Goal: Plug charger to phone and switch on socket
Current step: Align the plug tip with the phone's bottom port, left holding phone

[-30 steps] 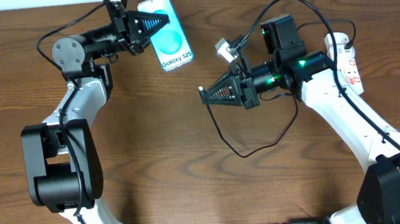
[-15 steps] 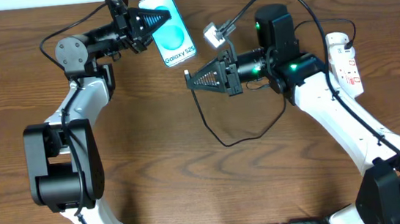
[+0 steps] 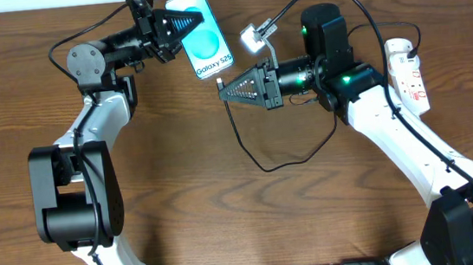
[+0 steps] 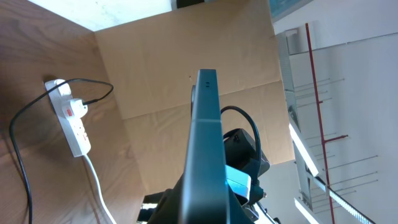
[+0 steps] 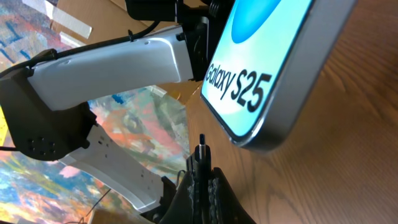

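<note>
My left gripper (image 3: 176, 27) is shut on the phone (image 3: 203, 36), a cyan-screened slab reading "Galaxy S25", and holds it at the table's far middle. In the left wrist view the phone (image 4: 205, 149) shows edge-on. My right gripper (image 3: 226, 91) is shut on the charger plug (image 5: 201, 149), whose tip points at the phone's bottom edge (image 5: 267, 93), a short gap away. The thin black charger cable (image 3: 261, 160) loops over the table. The white socket (image 3: 409, 75) lies at the far right, also in the left wrist view (image 4: 71, 121).
A thick white cord (image 4: 99, 186) leaves the socket. A small white block (image 3: 252, 39) sits on the right wrist. Brown wooden tabletop (image 3: 228, 220) spreads to the front between the arms.
My right gripper carried the plug left and farther back toward the phone's bottom edge, then nearly stopped. The left gripper shifted the phone slightly right.
</note>
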